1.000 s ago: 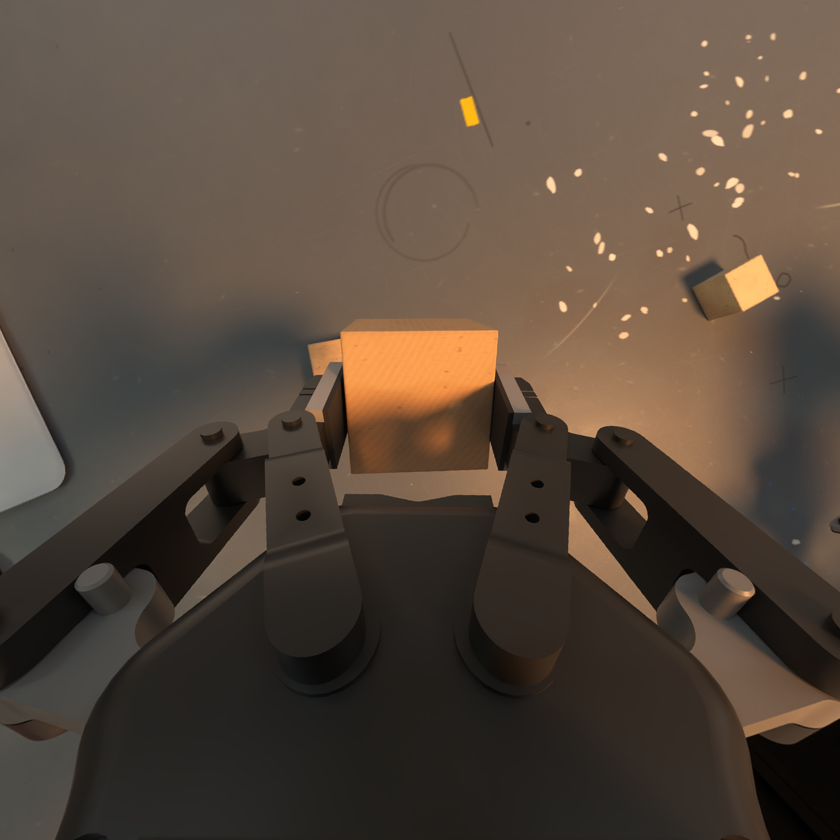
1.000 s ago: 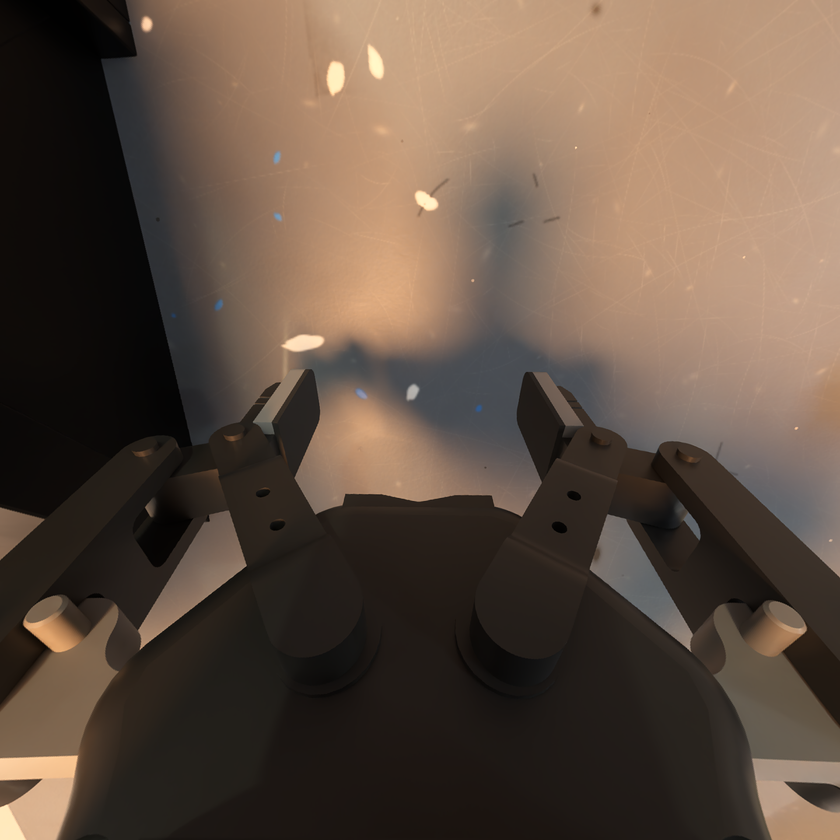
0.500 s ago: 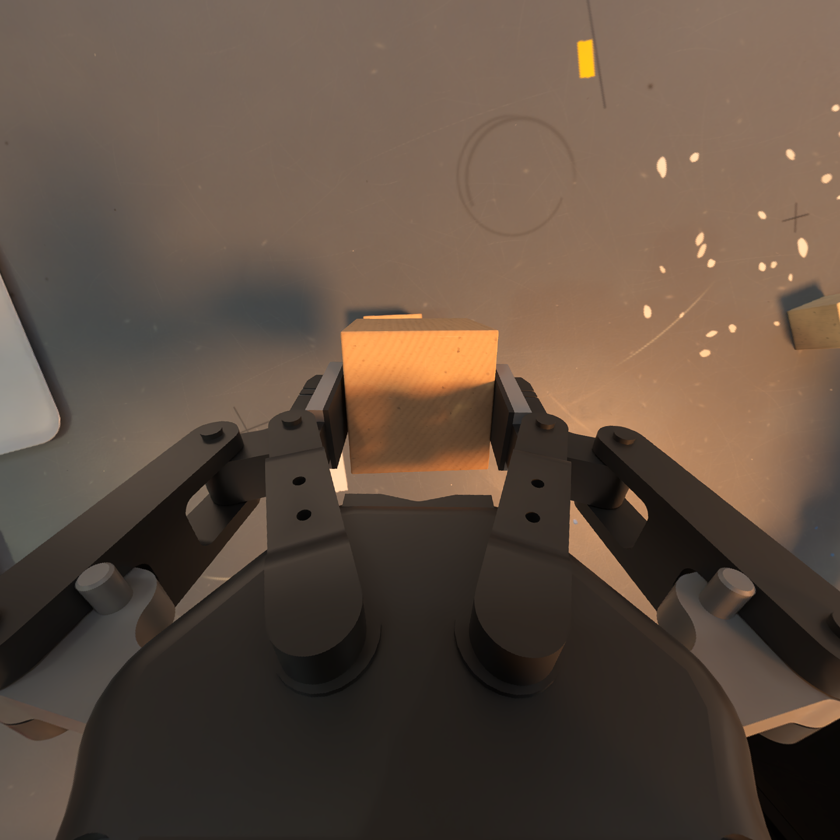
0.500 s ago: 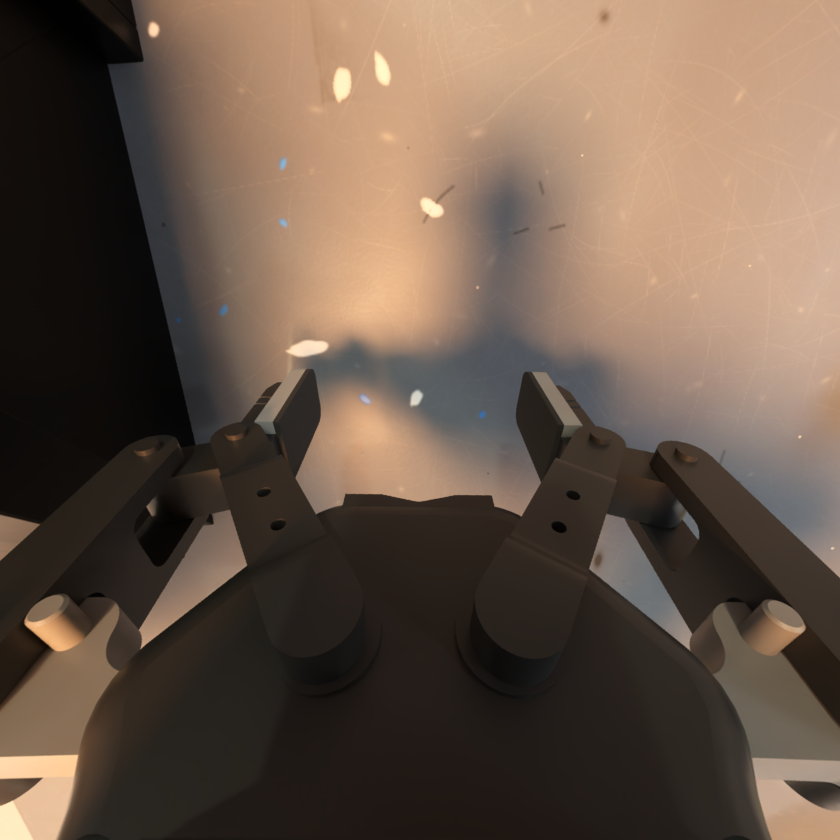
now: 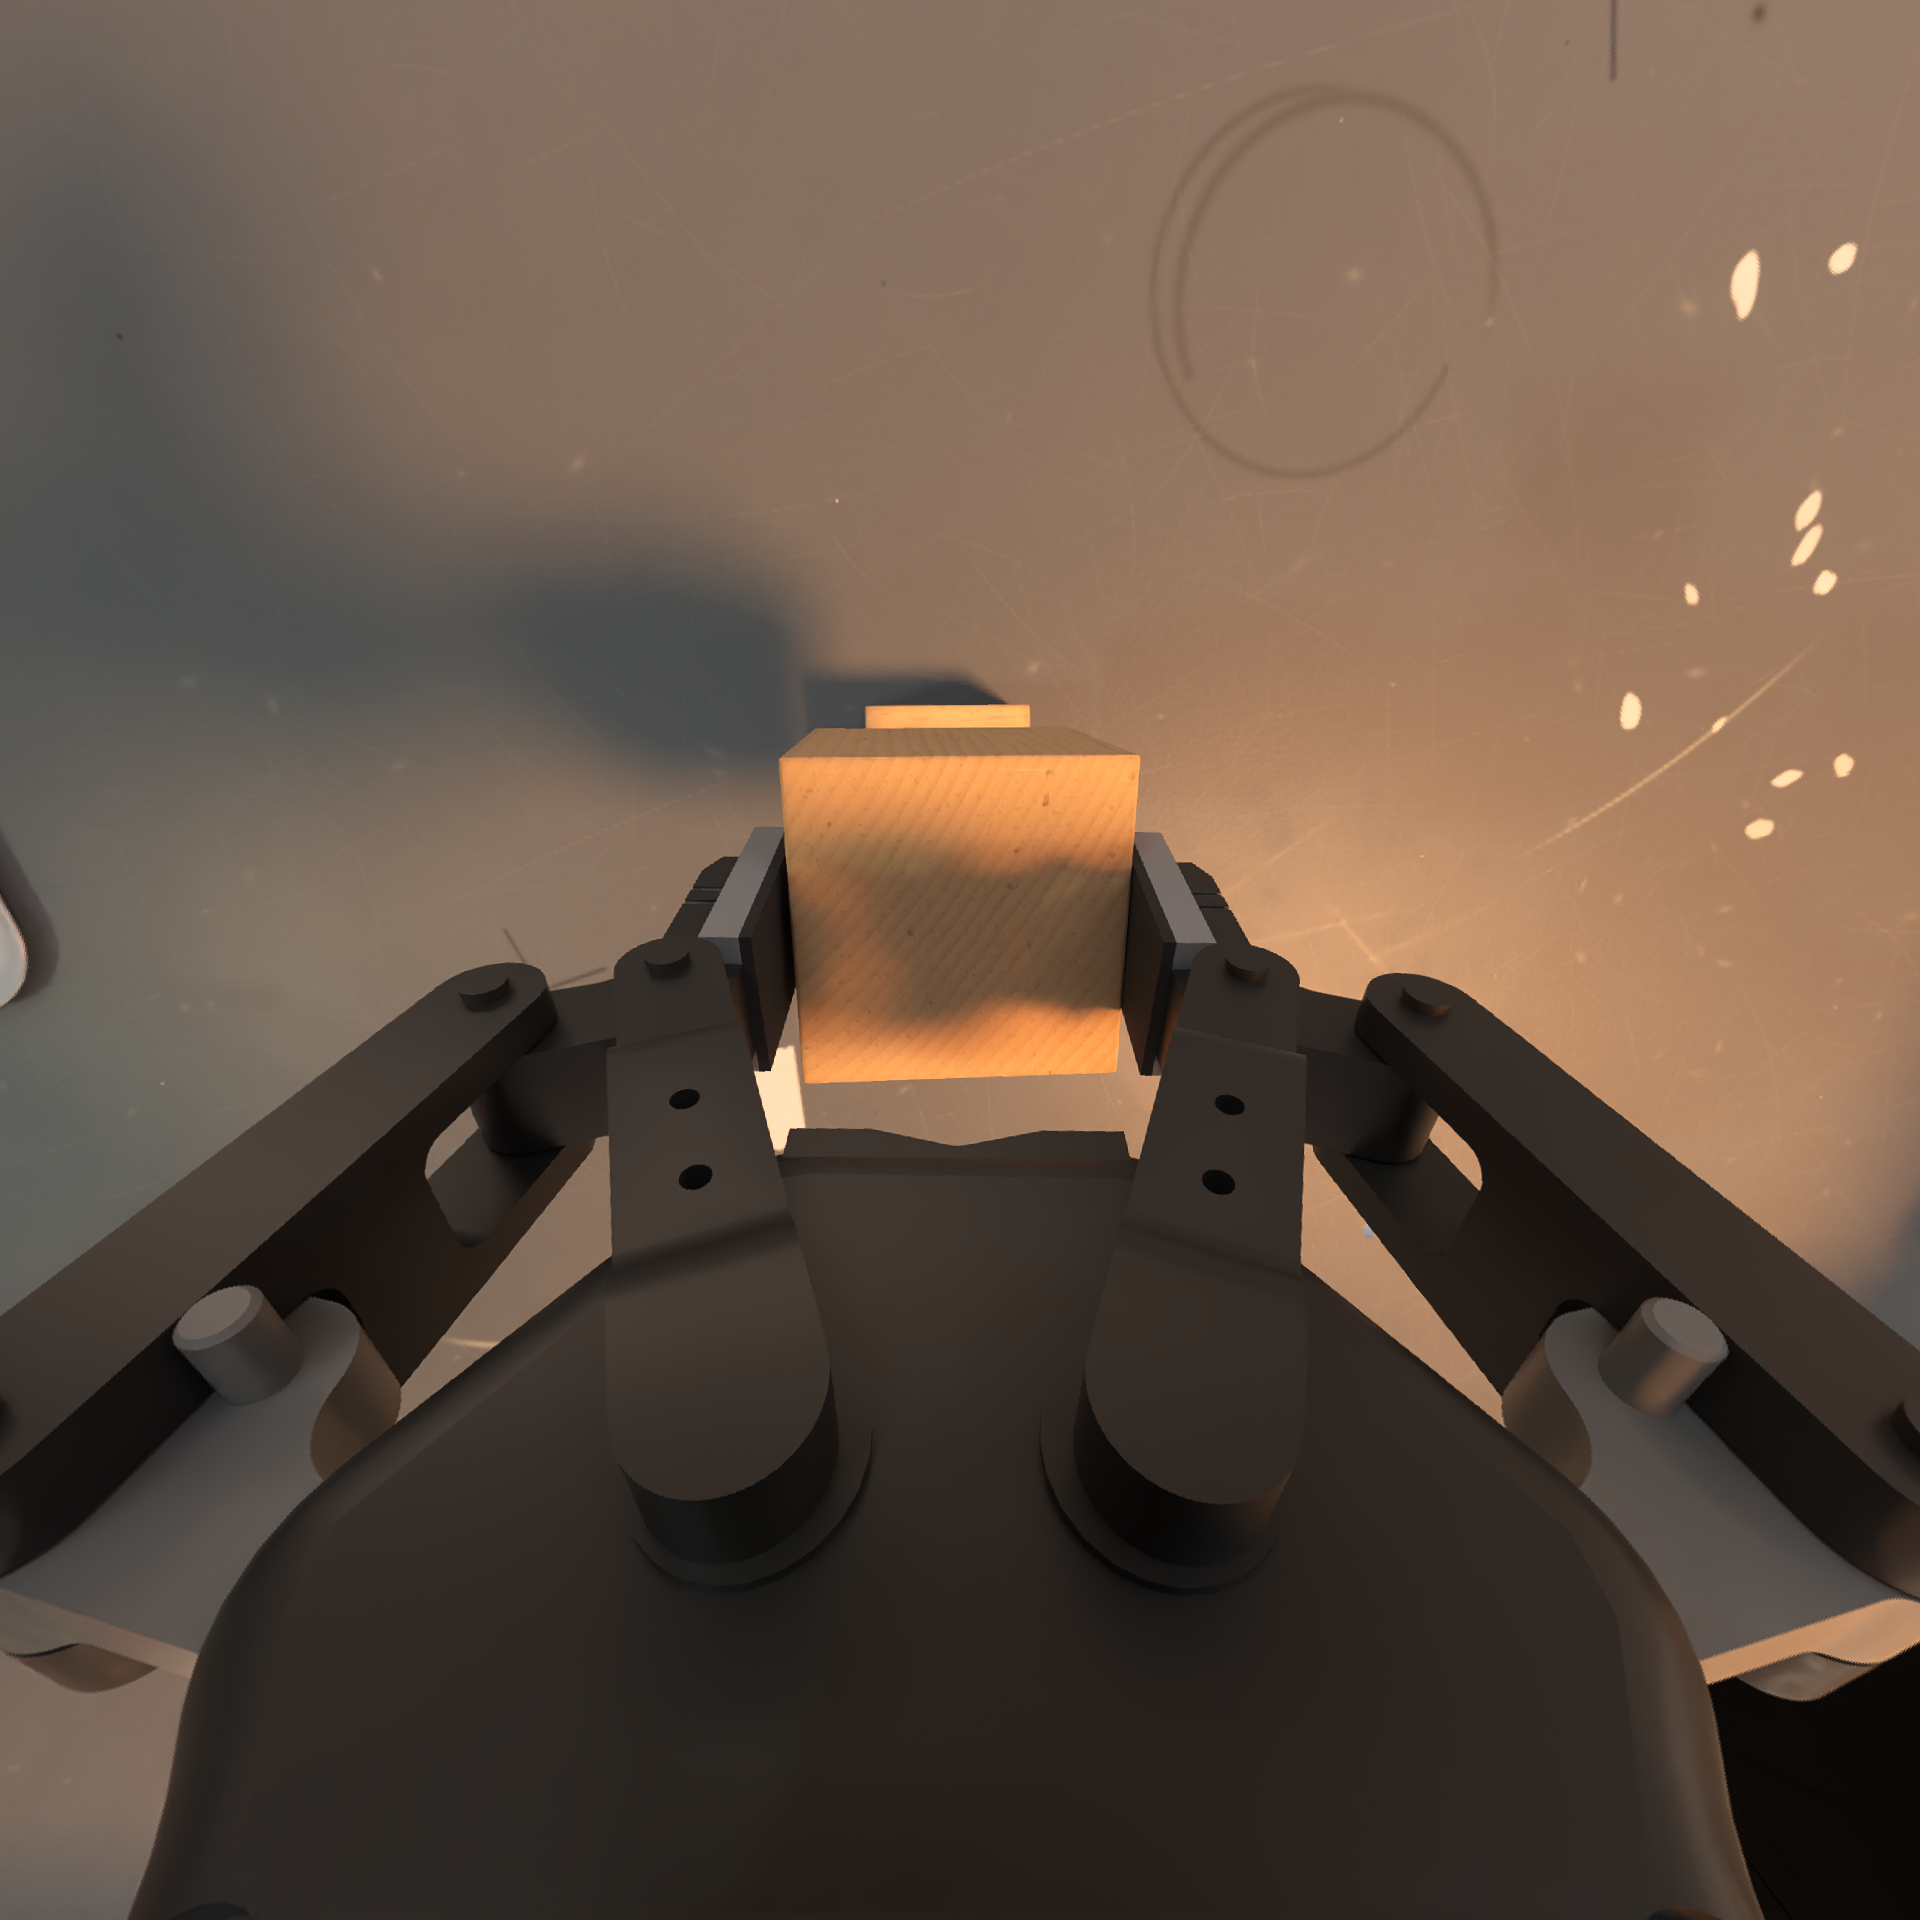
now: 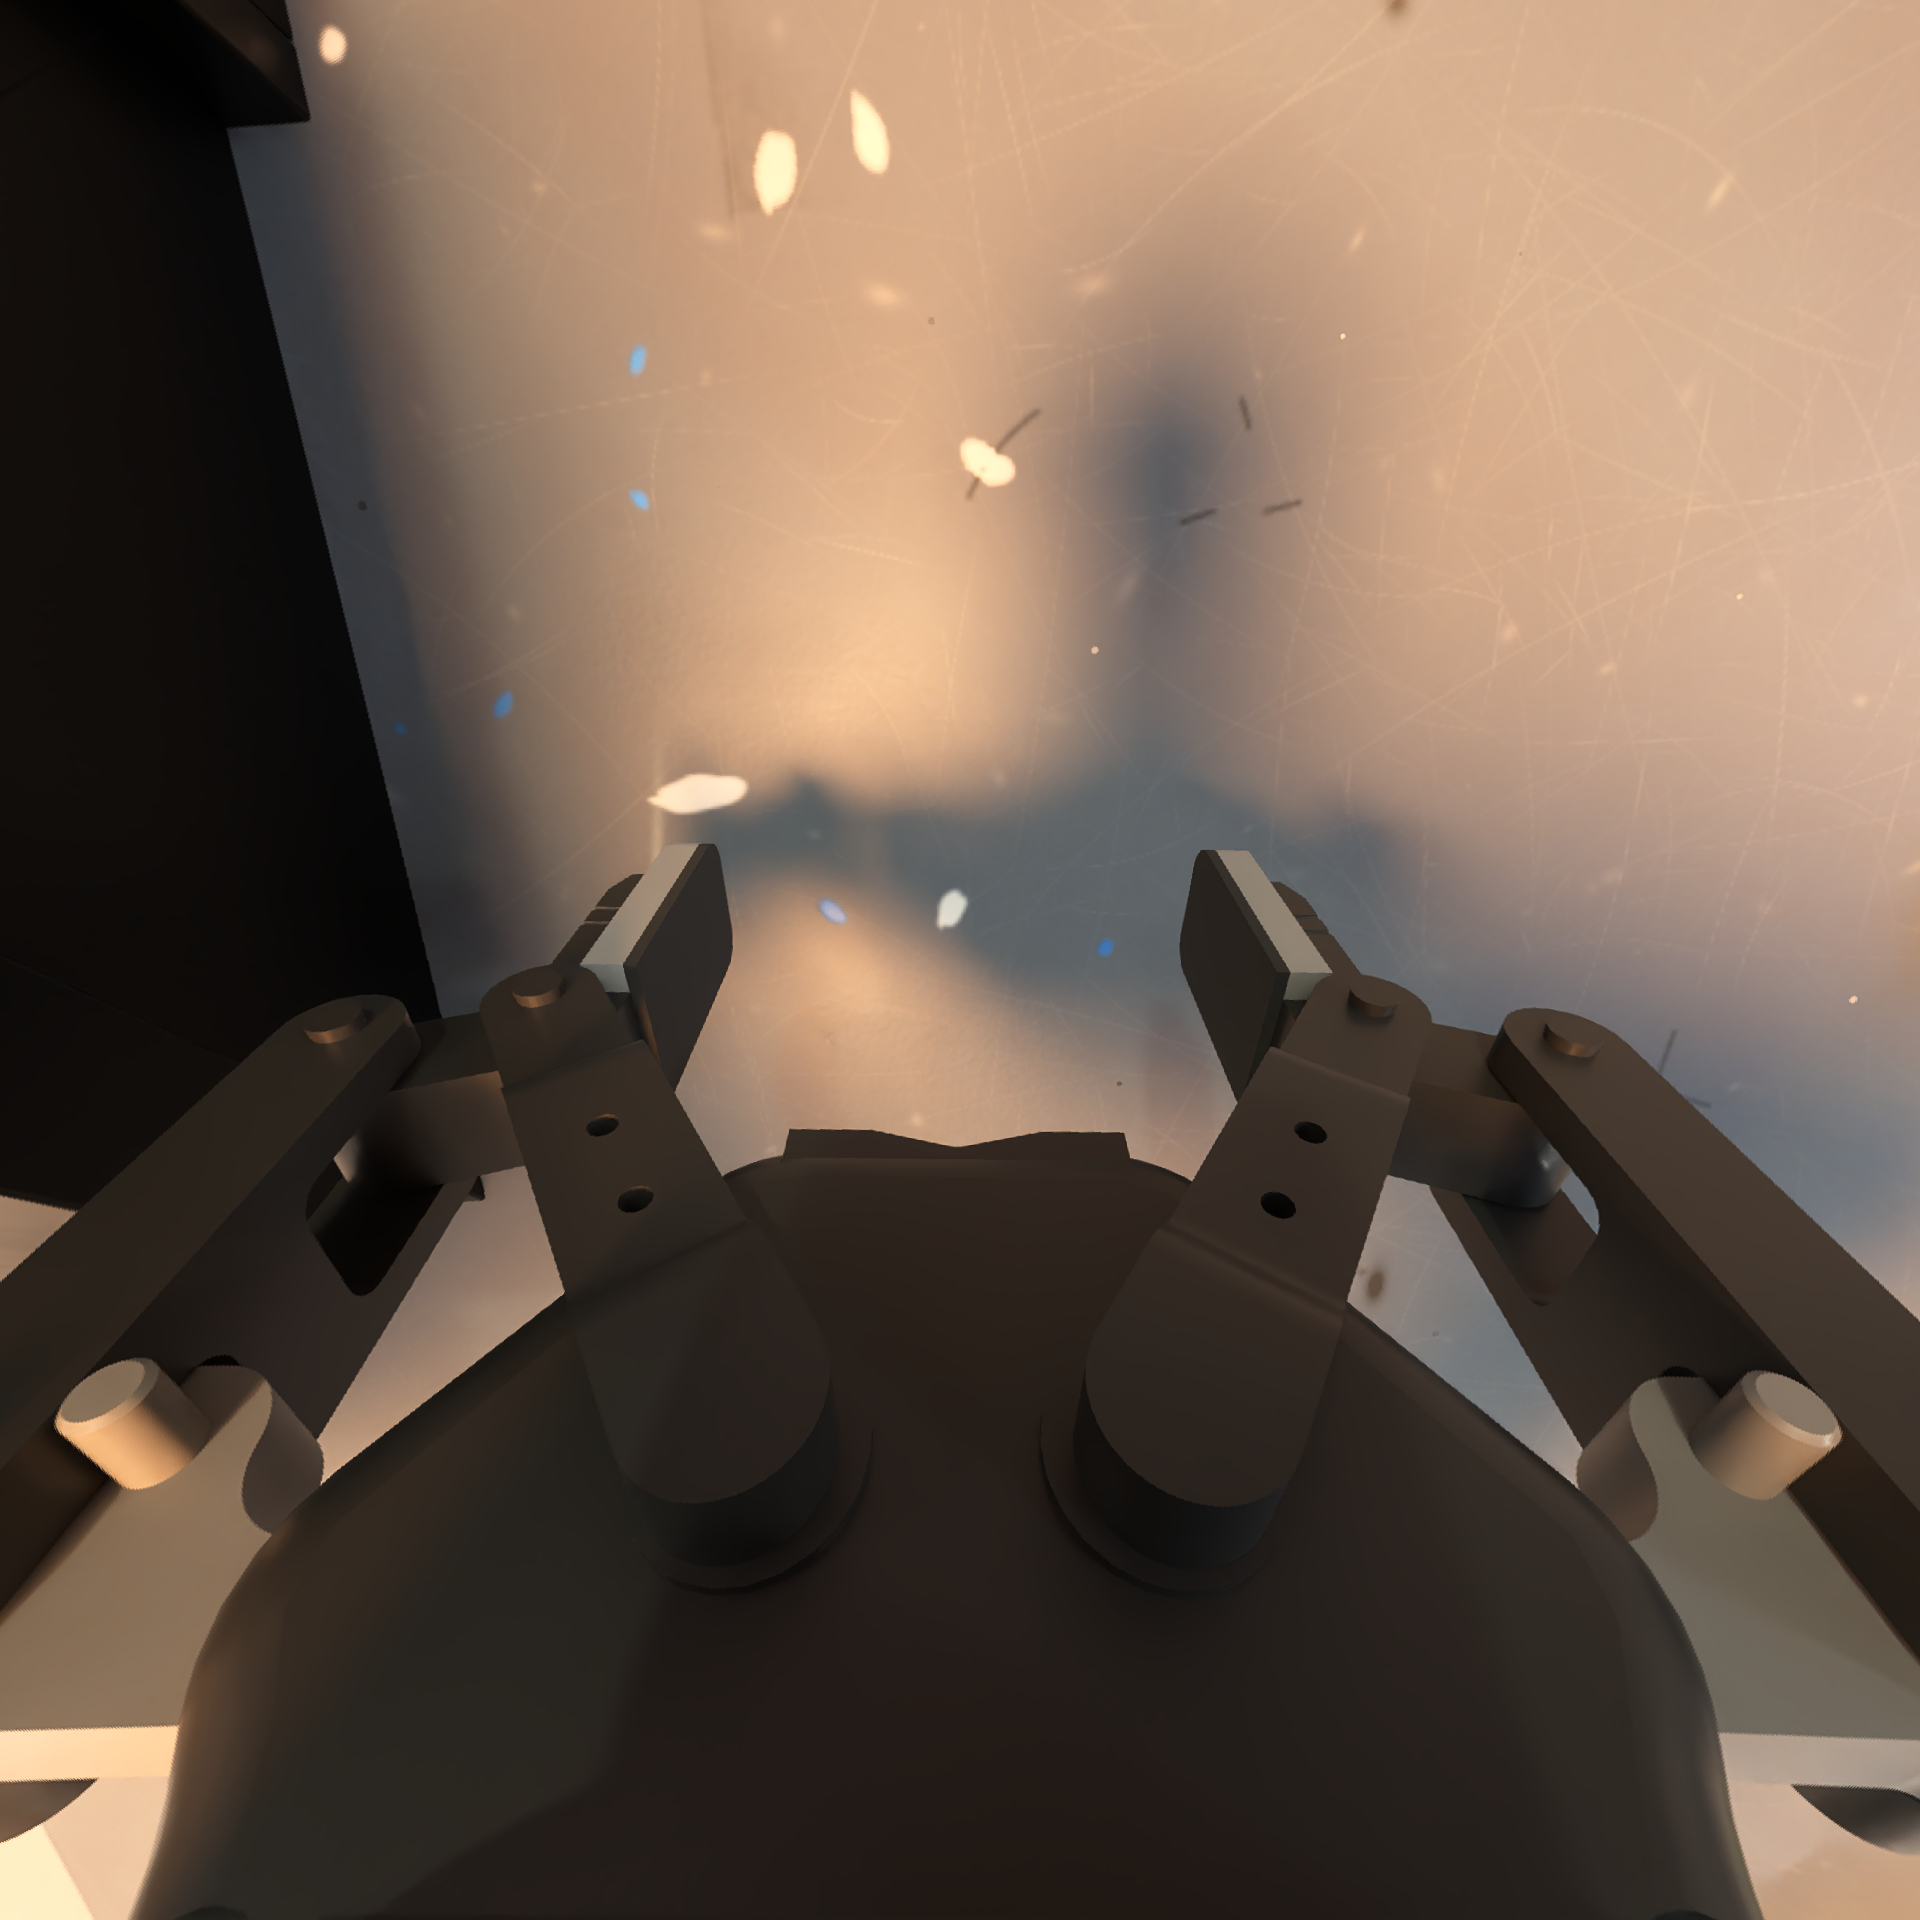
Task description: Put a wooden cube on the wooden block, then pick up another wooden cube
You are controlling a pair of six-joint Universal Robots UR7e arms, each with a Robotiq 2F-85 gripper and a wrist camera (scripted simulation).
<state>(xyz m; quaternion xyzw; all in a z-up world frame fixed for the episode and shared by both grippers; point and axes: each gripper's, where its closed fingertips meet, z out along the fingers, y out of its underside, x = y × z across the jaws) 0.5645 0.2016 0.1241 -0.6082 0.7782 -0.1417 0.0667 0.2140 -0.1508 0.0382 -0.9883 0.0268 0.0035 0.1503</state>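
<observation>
Cube (image 5: 956, 904) sits clamped in the left gripper (image 5: 956, 945) above the tabletop (image 5: 520, 312); wooden block (image 5: 947, 716) peeks just beyond; centre over it, descend squarely; right gripper (image 6: 956, 956) hangs wide, empty.

place: robot test bench, lab-like | counter (image 5: 520, 312): bare, scratched, ring scuff (image 5: 1320, 281), pen ticks (image 6: 1236, 509) | light: warm, low, speckled | left edge: white tray corner (image 5: 8, 935) | right view: dark cabinet (image 6: 156, 623) beside counter
</observation>
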